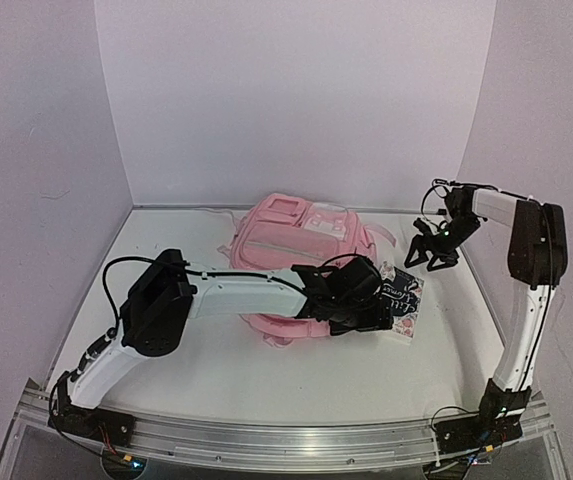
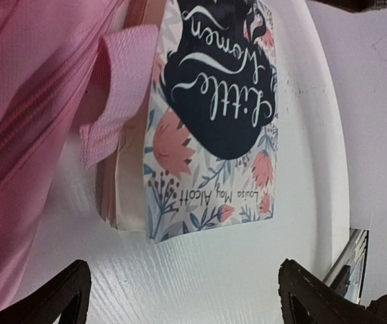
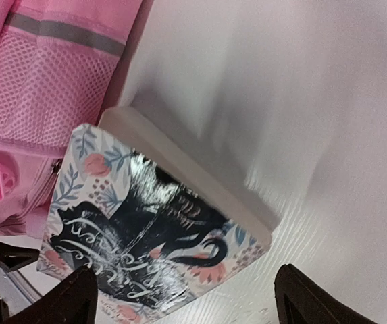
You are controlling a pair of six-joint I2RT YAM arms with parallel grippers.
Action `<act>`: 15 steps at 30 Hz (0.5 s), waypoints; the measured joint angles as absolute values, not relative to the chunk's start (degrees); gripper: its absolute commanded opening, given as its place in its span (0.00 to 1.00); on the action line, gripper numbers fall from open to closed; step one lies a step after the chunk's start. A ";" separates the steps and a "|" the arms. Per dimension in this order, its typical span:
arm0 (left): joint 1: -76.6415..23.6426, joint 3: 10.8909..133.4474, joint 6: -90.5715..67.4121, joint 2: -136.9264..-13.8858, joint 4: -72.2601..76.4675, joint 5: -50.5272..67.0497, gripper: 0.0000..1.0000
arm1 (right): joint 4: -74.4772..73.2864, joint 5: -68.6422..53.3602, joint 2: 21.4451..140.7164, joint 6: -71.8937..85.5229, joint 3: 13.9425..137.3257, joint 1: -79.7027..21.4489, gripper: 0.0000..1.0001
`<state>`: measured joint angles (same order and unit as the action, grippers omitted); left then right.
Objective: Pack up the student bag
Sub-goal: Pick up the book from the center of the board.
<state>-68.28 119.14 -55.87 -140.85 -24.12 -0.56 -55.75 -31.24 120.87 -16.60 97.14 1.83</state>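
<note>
The student bag (image 1: 291,235) is a pink backpack lying flat at the middle of the white table (image 1: 216,370). Its fabric and a pink strap loop (image 2: 119,88) fill the left of the left wrist view. A floral "Little Women" book (image 1: 404,300) lies on the table against the bag's right side, also seen as book (image 2: 213,101) and book (image 3: 146,236). My left gripper (image 1: 366,300) hovers low by the bag's right edge and the book, open and empty (image 2: 186,300). My right gripper (image 1: 432,256) hangs behind the book, open with nothing in it (image 3: 186,300).
White walls enclose the table on three sides, and the right wall stands close behind the right arm. An aluminium rail (image 1: 286,440) runs along the near edge. The bag's mesh side pocket (image 3: 38,94) with a silver strip faces the right wrist camera.
</note>
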 measured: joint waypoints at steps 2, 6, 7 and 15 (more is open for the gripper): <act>-68.68 117.60 -56.99 -140.74 -23.30 -0.71 0.97 | -55.39 -31.15 122.98 -17.79 99.24 1.83 0.88; -68.38 114.08 -59.26 -140.33 -21.72 -0.84 0.94 | -56.29 -31.66 126.78 -21.56 100.77 1.63 0.79; -68.13 112.50 -59.96 -139.54 -20.48 -0.65 0.93 | -57.28 -32.07 127.58 -22.79 100.73 1.61 0.76; -65.13 101.24 -62.11 -133.28 -16.27 -0.40 0.91 | -63.12 -34.62 125.04 -30.18 90.86 1.19 0.67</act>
<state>-65.13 101.24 -62.11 -133.28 -16.27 -0.40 -63.12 -34.62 125.04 -30.18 90.86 1.19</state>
